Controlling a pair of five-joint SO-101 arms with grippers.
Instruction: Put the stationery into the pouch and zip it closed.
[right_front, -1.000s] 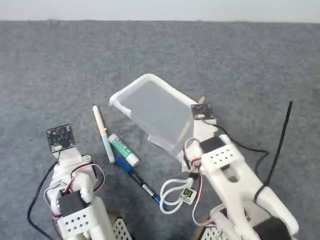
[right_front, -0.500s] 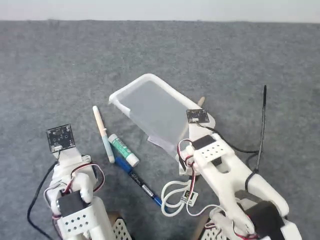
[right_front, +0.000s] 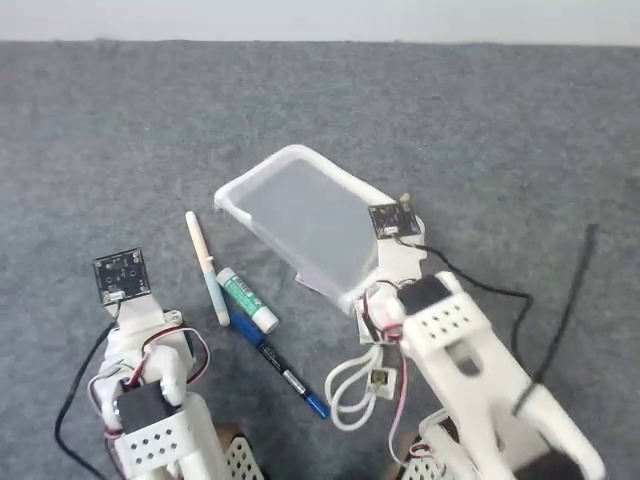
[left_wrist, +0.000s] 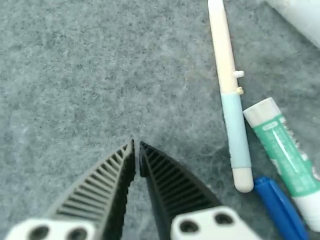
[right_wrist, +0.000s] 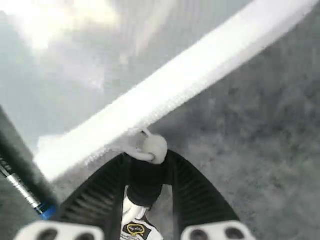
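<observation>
ok so right now the pouch (right_front: 300, 218) is lying on the counter (right_front: 110, 130) roughly in the middle, and the right arm is at its near corner. the right gripper (right_wrist: 148, 159) has its fingers clenched on the zip pull (right_wrist: 154, 147), with the little white bead sitting right at the fingertips, up against the zipper band. my guess is it's holding the pull to work the zip. the pouch looks like it has nothing in it yet, and it has to be open before anything goes in.

most of the stationery is out on the counter between the two arms, near the pouch. there's a cream and pale blue pen (right_front: 206, 268), a green glue stick (right_front: 247, 300) right beside it, and a blue pen (right_front: 282, 372) at the glue stick's end. the left gripper (left_wrist: 136, 145) hovers over bare counter near the cream pen, fingers pressed together with nothing in them. looks parked close so it can grab the pens once the mouth is open, though it'd have to spread its fingers first.
</observation>
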